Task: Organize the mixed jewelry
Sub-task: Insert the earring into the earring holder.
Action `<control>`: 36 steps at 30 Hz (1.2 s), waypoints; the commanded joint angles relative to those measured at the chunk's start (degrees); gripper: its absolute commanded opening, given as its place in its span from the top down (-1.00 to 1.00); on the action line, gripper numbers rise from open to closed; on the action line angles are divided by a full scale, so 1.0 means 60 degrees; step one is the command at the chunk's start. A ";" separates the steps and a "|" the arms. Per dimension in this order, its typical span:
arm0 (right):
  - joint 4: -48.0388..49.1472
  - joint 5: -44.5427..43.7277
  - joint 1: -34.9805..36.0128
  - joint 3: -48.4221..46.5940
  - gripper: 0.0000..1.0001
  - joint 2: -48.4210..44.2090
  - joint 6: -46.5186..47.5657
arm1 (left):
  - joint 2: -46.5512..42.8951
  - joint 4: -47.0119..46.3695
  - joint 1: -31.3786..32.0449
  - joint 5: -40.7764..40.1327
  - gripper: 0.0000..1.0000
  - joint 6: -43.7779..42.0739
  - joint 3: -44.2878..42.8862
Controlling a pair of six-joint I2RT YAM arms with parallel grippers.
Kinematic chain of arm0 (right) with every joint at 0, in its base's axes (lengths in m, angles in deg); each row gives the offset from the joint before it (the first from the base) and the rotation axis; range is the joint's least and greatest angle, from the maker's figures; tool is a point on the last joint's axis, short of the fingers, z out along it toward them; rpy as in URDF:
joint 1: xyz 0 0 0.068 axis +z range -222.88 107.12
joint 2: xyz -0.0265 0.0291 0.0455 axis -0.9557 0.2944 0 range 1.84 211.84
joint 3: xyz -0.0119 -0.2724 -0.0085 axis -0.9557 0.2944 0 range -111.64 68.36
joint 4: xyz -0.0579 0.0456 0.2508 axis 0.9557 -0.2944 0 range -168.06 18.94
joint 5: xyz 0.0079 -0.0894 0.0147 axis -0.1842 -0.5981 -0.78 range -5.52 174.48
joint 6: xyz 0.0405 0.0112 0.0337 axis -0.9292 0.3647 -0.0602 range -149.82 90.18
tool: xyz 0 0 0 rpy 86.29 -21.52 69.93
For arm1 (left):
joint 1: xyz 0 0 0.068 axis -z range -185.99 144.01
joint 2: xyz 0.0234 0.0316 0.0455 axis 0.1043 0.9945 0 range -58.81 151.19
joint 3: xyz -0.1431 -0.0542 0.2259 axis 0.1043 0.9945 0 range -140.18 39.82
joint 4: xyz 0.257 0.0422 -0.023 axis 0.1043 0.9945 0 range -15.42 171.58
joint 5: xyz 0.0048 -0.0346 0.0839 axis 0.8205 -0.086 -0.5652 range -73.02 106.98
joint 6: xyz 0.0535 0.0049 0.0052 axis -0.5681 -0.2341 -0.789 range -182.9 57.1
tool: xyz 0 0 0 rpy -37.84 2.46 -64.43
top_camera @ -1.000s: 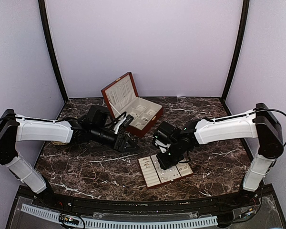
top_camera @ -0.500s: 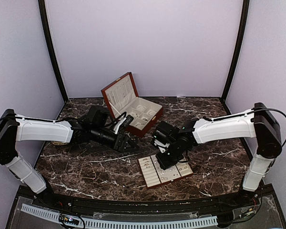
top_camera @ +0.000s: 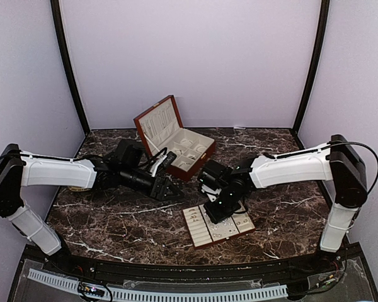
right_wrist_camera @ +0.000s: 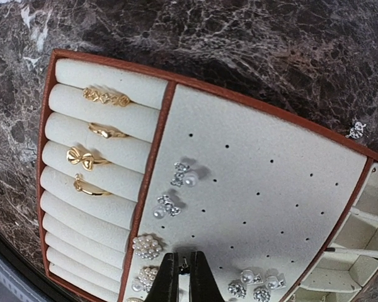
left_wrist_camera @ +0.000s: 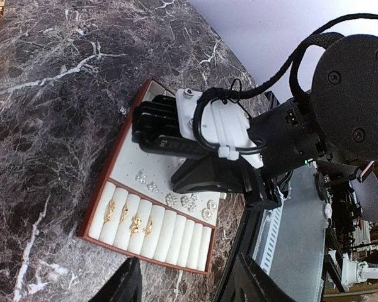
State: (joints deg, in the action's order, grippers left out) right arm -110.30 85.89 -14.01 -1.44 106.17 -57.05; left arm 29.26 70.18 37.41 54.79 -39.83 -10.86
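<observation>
The right gripper [right_wrist_camera: 184,277] is shown pinched shut at lower centre, any held piece being indiscernible, the left gripper [left_wrist_camera: 188,283] spread and empty; the mixed jewelry [right_wrist_camera: 183,174] is seated in the tray [right_wrist_camera: 271,163], where neighbouring pieces may be knocked loose by the closed fingers [right_wrist_camera: 169,280].

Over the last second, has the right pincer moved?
Yes. The right pincer drifted slightly left over the tray, toward its ring-slot end, while the tray stayed put.

White-shelled left arm [top_camera: 50,172] and right arm [top_camera: 293,167], black joints, black cable [left_wrist_camera: 299,60] looped behind the right end effector [right_wrist_camera: 185,277], white screw-topped bracket [left_wrist_camera: 217,119] there
</observation>
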 commanded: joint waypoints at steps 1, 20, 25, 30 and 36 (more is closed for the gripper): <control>0.0006 -0.0528 0.0038 -0.0213 0.84 0.0299 0.0030 | -0.0038 0.0104 0.0038 -0.0008 -0.05 -0.0168 -0.0293; -0.0103 -0.0726 0.0001 -0.0388 0.44 -0.0469 -0.0045 | -0.0039 0.0133 0.0043 -0.0096 -0.06 -0.0198 -0.0299; 0.0225 -0.0664 -0.0009 -0.0140 0.48 -0.0737 -0.0220 | -0.0092 0.0193 0.0044 -0.0189 -0.05 -0.0265 -0.0314; 0.1494 -0.0541 -0.0130 0.0519 0.49 -0.1408 -0.0550 | -0.0245 0.0572 0.0089 -0.0970 -0.05 -0.0732 -0.0349; 0.3197 -0.0894 -0.0473 0.1805 0.47 -0.2709 -0.0858 | -0.0428 0.1692 0.0678 -0.2825 -0.04 -0.1564 -0.0372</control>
State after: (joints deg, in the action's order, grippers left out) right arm -100.36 82.02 -15.17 5.42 95.29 -60.13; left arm 29.24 74.33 39.31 45.69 -44.94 -11.93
